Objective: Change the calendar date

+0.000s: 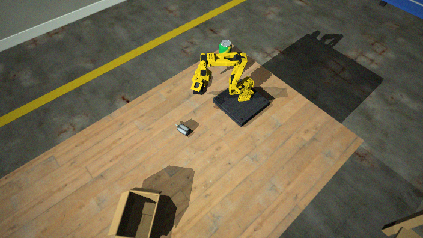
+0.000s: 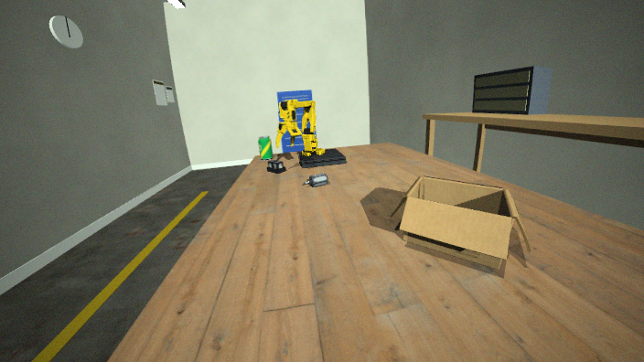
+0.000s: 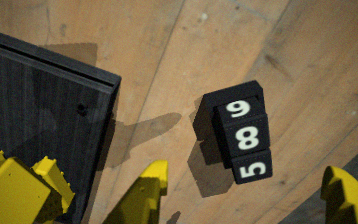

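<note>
Beside the black base plate (image 1: 241, 119) (image 2: 332, 161) (image 3: 50, 85), on the wood table, you have the little black calendar (image 1: 199, 92) (image 2: 275, 170) (image 3: 230, 91). The yellow gripper (image 1: 196, 86) (image 2: 284, 144) (image 3: 245, 166) hangs above it. Its fingers are part of the way open, with nothing between them, so you are not holding a cube.

The wrist view shows you three white numbers on the calendar: a 9 (image 3: 238, 108), an 8 (image 3: 247, 138) and a 5 (image 3: 252, 169). The 9 could be a 6 the other way up. You cannot see the month's name, and you cannot tell which numbers are on the front. That means you cannot read today's date or say if the front is right yet. The blocks are close together, but you cannot tell if both cubes sit flat in the tray.

I can't call any part of the job done from here. What is left, I think, is to read the front, work out tomorrow's number, turn or swap the cubes that need it, and set both down flat. Go gently, as a push could tip the calendar.

The green can (image 1: 225, 47) (image 2: 265, 147) is near the calendar, and the open box (image 1: 119, 210) (image 2: 456, 218) is well apart from it.
</note>
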Robot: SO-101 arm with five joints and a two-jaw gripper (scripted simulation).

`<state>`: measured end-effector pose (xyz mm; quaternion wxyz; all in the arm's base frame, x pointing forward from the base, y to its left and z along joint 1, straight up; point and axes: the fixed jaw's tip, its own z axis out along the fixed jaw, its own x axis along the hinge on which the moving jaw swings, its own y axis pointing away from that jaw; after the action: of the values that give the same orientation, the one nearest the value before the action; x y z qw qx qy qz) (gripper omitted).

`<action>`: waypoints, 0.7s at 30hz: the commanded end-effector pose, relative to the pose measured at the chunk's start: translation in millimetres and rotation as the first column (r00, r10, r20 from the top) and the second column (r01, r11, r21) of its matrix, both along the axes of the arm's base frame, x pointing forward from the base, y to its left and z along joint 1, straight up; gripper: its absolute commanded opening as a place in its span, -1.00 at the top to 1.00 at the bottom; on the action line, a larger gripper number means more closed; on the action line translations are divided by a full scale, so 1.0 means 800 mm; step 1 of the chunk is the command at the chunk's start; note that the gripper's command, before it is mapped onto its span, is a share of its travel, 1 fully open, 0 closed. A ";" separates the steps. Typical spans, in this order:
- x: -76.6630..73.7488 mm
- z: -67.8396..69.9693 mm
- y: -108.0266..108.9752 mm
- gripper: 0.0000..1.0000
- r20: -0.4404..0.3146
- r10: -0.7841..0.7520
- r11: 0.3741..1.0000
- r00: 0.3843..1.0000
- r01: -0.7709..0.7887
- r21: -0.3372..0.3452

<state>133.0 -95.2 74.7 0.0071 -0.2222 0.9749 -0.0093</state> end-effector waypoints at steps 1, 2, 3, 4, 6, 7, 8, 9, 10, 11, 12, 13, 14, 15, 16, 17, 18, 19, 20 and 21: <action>0.006 0.006 0.027 0.29 0.018 -0.075 0.997 0.997 0.075 -0.002; 0.007 0.007 0.032 0.29 0.022 -0.093 0.996 0.995 0.093 -0.002; 0.007 0.008 0.038 0.29 0.026 -0.111 0.994 0.994 0.111 -0.001; 0.008 0.009 0.044 0.29 0.029 -0.128 0.992 0.991 0.128 0.000; 0.009 0.011 0.055 0.29 0.036 -0.162 0.987 0.986 0.162 0.002; 0.009 0.012 0.060 0.29 0.040 -0.178 0.984 0.983 0.178 0.004; 0.009 0.012 0.060 0.29 0.040 -0.178 0.984 0.983 0.178 0.004; 0.009 0.012 0.060 0.29 0.040 -0.178 0.984 0.983 0.178 0.004; 0.009 0.013 0.065 0.29 0.043 -0.194 0.981 0.980 0.194 0.006; 0.008 0.014 0.070 0.29 0.046 -0.209 0.978 0.977 0.209 0.008; 0.008 0.014 0.075 0.29 0.049 -0.224 0.975 0.973 0.224 0.010; 0.008 0.015 0.079 0.29 0.052 -0.239 0.971 0.970 0.238 0.013; 0.007 0.016 0.083 0.29 0.055 -0.253 0.968 0.966 0.252 0.015; 0.007 0.016 0.087 0.29 0.057 -0.266 0.964 0.962 0.266 0.018; 0.006 0.017 0.091 0.29 0.060 -0.279 0.960 0.958 0.278 0.021; 0.005 0.017 0.095 0.29 0.062 -0.291 0.957 0.955 0.290 0.023; 0.005 0.018 0.098 0.29 0.064 -0.302 0.953 0.951 0.301 0.026; 0.004 0.018 0.101 0.29 0.065 -0.313 0.950 0.947 0.312 0.029; 0.003 0.018 0.104 0.29 0.067 -0.323 0.946 0.944 0.322 0.031; 0.002 0.019 0.107 0.29 0.068 -0.332 0.943 0.941 0.331 0.034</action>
<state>138.6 -19.0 88.9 0.0407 -0.0712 0.9966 -0.0114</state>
